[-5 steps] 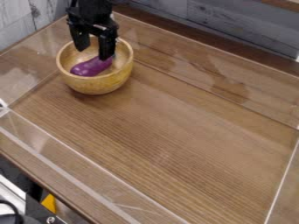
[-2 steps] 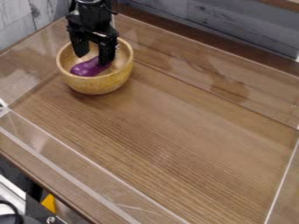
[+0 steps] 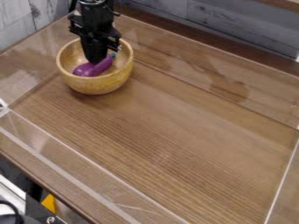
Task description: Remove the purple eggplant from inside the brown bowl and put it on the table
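Observation:
The brown bowl (image 3: 107, 85) stands on the table (image 3: 176, 131) at the back left. The purple eggplant (image 3: 86, 68) lies inside it, slanting up to the right. My gripper (image 3: 98, 55) reaches straight down into the bowl, and its black fingers have closed together on the eggplant's middle. The eggplant still rests in the bowl, and its lower left part shows below the fingertips.
Clear plastic edging (image 3: 35, 131) runs around the tabletop's sides. A grey plank wall (image 3: 233, 22) rises behind the table. Bare wood stretches from the bowl to the right and toward the front.
The fingers stood apart over the eggplant before; now they have closed on its middle. The hand stayed in place and the eggplant has barely shifted.

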Controlling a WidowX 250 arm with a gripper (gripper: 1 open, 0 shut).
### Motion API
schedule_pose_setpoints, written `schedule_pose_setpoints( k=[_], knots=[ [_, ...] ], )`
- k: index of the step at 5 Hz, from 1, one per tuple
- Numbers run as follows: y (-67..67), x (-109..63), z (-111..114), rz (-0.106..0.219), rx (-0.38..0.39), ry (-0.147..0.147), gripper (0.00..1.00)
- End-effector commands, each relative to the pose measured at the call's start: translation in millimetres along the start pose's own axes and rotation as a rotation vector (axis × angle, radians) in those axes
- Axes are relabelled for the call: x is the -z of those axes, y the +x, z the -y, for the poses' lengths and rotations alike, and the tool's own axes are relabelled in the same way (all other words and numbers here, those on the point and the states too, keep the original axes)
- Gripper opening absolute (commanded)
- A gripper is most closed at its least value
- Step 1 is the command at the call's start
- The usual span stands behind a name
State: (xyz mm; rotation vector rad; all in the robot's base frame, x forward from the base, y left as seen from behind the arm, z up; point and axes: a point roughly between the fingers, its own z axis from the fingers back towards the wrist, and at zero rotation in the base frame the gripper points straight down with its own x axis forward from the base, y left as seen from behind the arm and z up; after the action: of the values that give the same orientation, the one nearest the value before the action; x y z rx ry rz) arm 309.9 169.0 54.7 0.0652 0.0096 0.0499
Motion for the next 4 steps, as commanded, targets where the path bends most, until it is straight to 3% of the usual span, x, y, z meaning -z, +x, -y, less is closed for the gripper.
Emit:
schedule_pose_setpoints(
  k=[1,4],
  knots=[
    [1.3,-18.8,-2,0.038,-0.011,0.011,0.00],
    [-1.5,-37.0,2,0.060,-0.032,-0.013,0.00]
  ],
)
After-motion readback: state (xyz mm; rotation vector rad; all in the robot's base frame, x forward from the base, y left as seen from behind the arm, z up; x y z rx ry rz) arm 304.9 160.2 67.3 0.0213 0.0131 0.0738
